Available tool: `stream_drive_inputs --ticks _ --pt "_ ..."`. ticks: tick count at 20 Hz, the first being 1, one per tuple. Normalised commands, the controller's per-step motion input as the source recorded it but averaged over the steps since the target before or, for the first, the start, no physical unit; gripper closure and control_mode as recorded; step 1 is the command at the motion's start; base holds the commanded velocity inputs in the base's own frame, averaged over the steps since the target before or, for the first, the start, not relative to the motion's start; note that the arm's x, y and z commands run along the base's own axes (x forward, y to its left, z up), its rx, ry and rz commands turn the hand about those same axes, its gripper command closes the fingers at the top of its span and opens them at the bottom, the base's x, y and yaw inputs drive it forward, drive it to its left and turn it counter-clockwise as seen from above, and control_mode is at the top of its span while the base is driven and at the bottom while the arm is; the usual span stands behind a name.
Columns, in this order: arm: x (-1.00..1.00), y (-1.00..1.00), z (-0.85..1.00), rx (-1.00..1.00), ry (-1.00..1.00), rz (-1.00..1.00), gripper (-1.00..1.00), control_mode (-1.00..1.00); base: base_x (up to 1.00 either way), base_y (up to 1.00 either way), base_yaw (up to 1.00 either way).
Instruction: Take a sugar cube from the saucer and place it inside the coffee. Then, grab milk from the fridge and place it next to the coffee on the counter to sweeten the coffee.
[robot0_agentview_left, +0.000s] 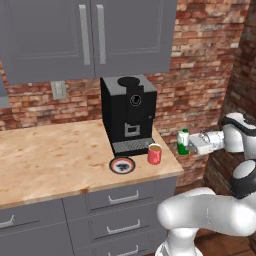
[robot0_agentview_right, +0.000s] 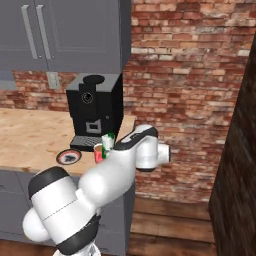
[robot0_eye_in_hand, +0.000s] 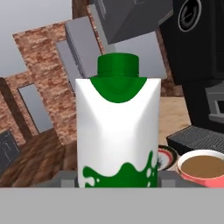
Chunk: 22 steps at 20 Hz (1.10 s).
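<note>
My gripper is shut on the milk, a white carton with a green top, held upright in the air at the right end of the counter. In the hand view the milk sits between my fingers. The coffee, a red mug with brown liquid, stands on the counter a little left of the carton, with the saucer to its left. From the right base view the milk shows just above the coffee. The sugar cube and the fridge are out of view.
A big black coffee machine stands right behind the mug and saucer. Grey wall cabinets hang above it. A brick wall closes the back, and the counter ends just right of the mug. Bare worktop stretches to the left.
</note>
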Motion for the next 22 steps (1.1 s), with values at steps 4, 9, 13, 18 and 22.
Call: stream_drive_inputs --ticks 4,9,13,18,22 --pt "0.46 0.05 -0.25 0.0 -0.11 0.0 1.0 -1.0 0.0 0.0 0.0" --pt "0.2 0.0 -0.38 0.0 -0.13 0.05 1.0 -1.0 0.0 0.0 0.0" --pt "0.22 0.0 -0.28 0.0 -0.17 0.11 1.0 -1.0 0.0 0.0 0.0" --pt "0.3 0.0 -0.12 0.0 -0.07 0.09 1.0 -1.0 0.0 0.0 0.0" --pt "0.1 -0.08 -0.25 0.0 0.0 0.0 1.0 -1.0 0.0 0.0 0.0"
